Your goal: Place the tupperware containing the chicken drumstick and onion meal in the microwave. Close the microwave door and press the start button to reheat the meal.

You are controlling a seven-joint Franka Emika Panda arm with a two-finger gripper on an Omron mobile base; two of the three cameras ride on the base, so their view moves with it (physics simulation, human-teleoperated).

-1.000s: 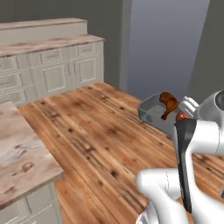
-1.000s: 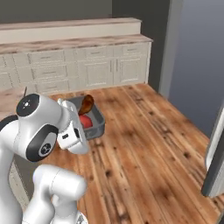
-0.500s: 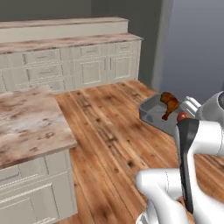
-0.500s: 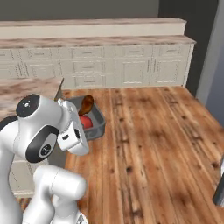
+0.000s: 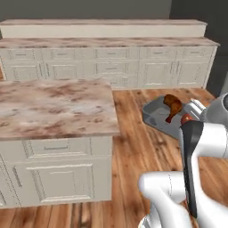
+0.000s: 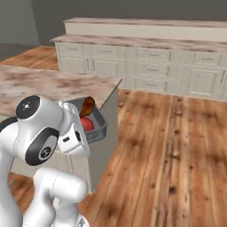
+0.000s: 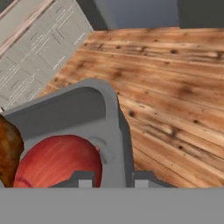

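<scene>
The gripper pinched the near wall of the tupperware, one fingertip on each side, carrying it above the wooden floor. The onion and chicken drumstick rode loose inside. Keeping the tub level while travelling toward the microwave looked wise, lest they roll.
</scene>
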